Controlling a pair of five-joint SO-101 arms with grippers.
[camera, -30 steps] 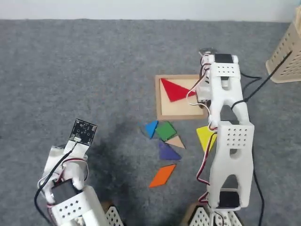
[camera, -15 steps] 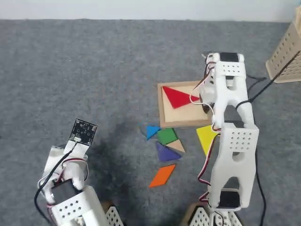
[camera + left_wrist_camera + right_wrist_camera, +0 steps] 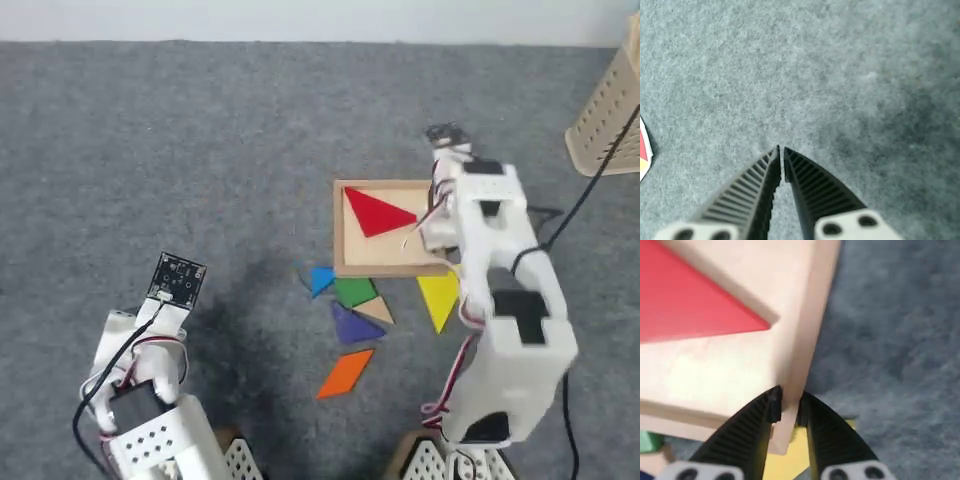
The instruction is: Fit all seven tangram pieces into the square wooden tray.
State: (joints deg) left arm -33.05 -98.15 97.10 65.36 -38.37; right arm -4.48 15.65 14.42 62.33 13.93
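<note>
Though it gapes little, the right pincer (image 3: 790,404) clamps the tray (image 3: 815,315).

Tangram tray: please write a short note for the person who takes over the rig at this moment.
The right gripper is shut on the wall of the wooden tray, near a corner.
The left gripper is shut and empty, over bare carpet, apart from the pieces.
Done: the red triangle lies in the tray.
Left: six pieces on the carpet, on the tray's side toward the arm bases: yellow triangle, blue triangle, green square, tan triangle, purple triangle, orange parallelogram.
</note>
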